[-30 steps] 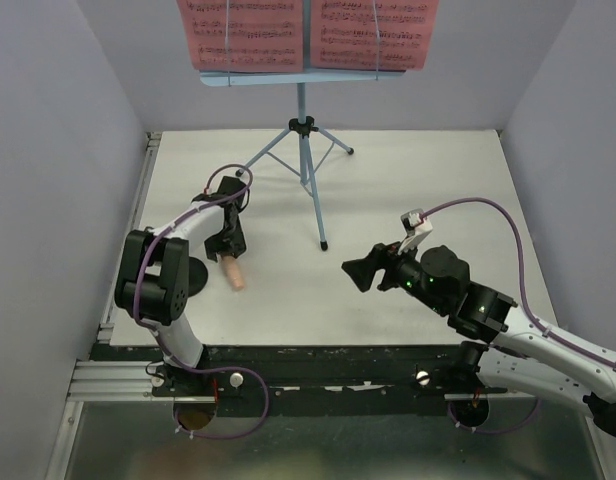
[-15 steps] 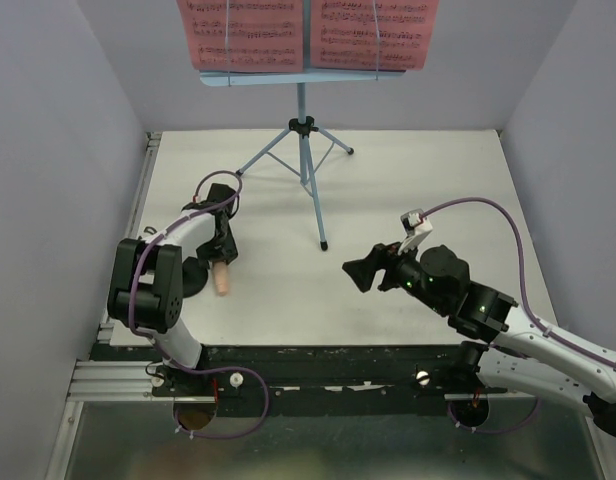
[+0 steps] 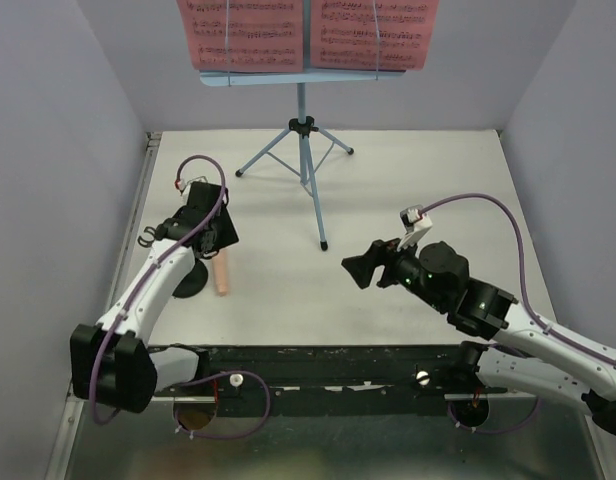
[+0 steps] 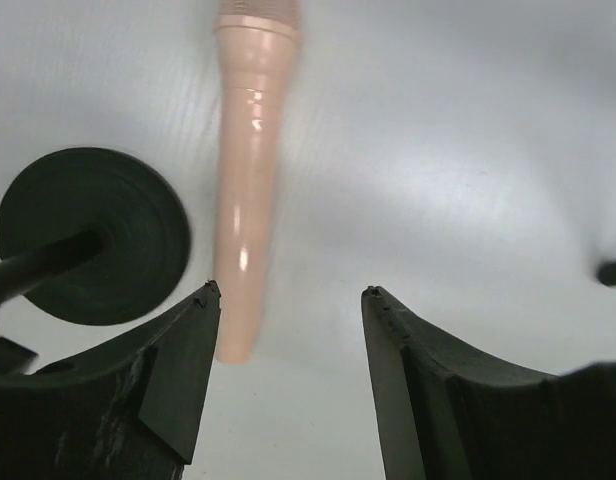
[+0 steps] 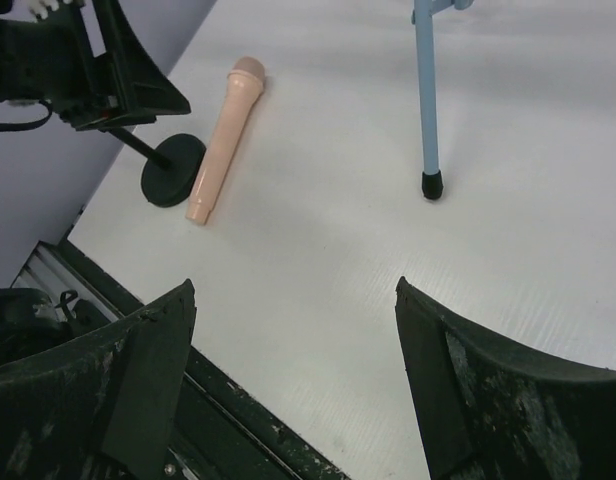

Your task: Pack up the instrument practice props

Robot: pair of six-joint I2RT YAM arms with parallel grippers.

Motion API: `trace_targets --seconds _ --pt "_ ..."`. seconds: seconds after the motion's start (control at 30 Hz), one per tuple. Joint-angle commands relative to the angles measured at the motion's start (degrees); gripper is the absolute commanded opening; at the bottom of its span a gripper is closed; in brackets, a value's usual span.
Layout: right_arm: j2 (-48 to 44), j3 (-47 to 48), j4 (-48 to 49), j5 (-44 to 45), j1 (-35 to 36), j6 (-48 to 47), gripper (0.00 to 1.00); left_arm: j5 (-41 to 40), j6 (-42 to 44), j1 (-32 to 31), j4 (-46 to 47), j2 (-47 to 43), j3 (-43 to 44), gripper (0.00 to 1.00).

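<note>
Left gripper (image 4: 288,295): fingers released, empty, over toy mic (image 4: 250,190), rising away after releasing it. Mic lies flat on worktop (image 4: 468,150), just beside mic stand base (image 4: 93,235). Right gripper (image 5: 293,290): fingers spread, empty, mid-worktop. Music stand (image 3: 302,100) upright at rear, unpacked.

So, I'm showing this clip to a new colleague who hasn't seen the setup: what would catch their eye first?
Probably the two pink sheet-music pages on the light-blue music stand at the back. Next, the beige-pink toy microphone lying flat at the left, close beside the round base of the black mic stand, with the open left gripper rising above it.
</note>
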Motion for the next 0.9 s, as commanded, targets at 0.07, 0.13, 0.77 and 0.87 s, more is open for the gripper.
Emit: trace_targets --seconds 0.07,0.13,0.77,0.87 --pt "2.4 2.6 -0.8 2.8 -0.1 -1.3 0.88 -4.6 -6.0 -13.4 -0.2 -14.2 1.0 0.69" --pt "4.1 2.2 0.0 4.3 -0.2 -0.8 0.87 -7.3 -5.9 -19.1 1.8 -16.7 1.2 0.69" --pt "33.3 8.9 25.0 15.2 -3.7 -8.1 0.84 -8.2 -1.9 -30.1 28.1 -46.3 -21.9 0.98" --pt "38.9 11.5 27.9 12.7 -7.0 -6.6 0.81 -9.1 -4.3 -30.1 25.0 -47.2 -20.6 0.99"
